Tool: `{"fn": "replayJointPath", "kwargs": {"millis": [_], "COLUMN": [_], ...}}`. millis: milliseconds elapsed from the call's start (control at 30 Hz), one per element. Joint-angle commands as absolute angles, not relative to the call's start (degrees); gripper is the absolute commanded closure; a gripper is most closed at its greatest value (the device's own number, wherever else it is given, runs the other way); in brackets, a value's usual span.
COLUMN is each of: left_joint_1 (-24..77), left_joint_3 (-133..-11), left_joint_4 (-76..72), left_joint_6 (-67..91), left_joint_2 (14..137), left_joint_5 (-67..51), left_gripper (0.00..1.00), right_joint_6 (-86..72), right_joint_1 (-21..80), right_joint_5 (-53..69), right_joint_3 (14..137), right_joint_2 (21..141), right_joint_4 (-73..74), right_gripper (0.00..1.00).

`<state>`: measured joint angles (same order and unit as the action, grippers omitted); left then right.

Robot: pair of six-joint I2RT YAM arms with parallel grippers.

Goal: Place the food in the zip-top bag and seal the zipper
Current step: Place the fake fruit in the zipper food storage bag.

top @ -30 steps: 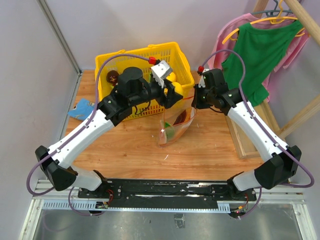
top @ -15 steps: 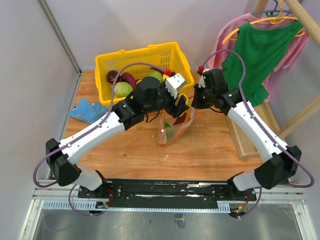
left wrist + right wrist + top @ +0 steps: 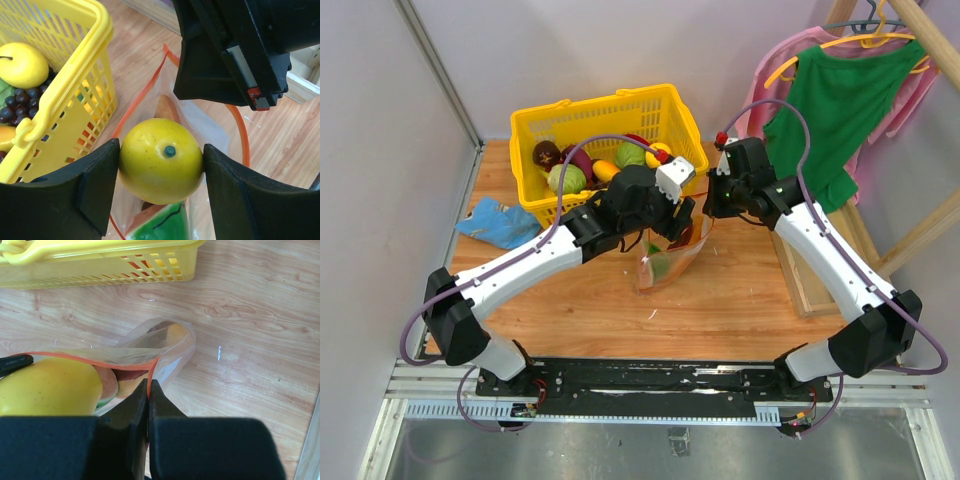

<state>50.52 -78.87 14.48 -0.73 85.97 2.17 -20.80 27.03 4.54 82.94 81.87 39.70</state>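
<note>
My left gripper (image 3: 161, 160) is shut on a yellow oval fruit (image 3: 161, 160) and holds it right over the open mouth of the clear zip-top bag (image 3: 670, 255). The fruit also shows in the right wrist view (image 3: 47, 387). A watermelon slice (image 3: 162, 225) with green rind lies inside the bag below it. My right gripper (image 3: 149, 385) is shut on the bag's red-orange zipper strip (image 3: 156, 362) and holds that edge up. The zipper (image 3: 240, 135) rings the open mouth. In the top view my left gripper (image 3: 672, 215) and right gripper (image 3: 710, 205) flank the bag.
A yellow lattice basket (image 3: 665, 100) stands behind the bag and holds a green cabbage (image 3: 565, 178) and other toy fruits, with dark grapes (image 3: 20, 97) and a yellow pear (image 3: 22, 65) among them. A blue cloth (image 3: 495, 220) lies at the left. Clothes (image 3: 840, 100) hang at the right.
My left arm has lowered the yellow fruit toward the bag's mouth. My right gripper has kept its hold on the zipper edge.
</note>
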Motion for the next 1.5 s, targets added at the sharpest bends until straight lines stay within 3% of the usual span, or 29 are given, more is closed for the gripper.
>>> {"fn": "replayJointPath", "kwargs": {"millis": [0,800,1067,1467], "left_joint_1": [51.24,51.86,51.45,38.17], "left_joint_3": [-78.55,-78.78,-82.15,-86.71], "left_joint_4": [14.01,17.13,17.94,20.83], "left_joint_6": [-0.10,-1.35,-0.21,3.56], "left_joint_2": [85.87,84.96,83.62,83.99], "left_joint_5": [5.09,4.42,10.05,14.01], "left_gripper": [0.42,0.21,0.15,0.13], "right_joint_6": [-20.94,-20.88,-20.71,-19.81], "right_joint_1": [26.10,26.10,26.10,26.10], "right_joint_5": [4.48,4.49,4.24,3.19], "right_joint_3": [83.58,83.93,83.59,83.24], "right_joint_2": [82.24,82.57,82.23,82.00], "right_joint_4": [39.65,39.78,39.74,39.76], "right_gripper": [0.97,0.95,0.95,0.96]}}
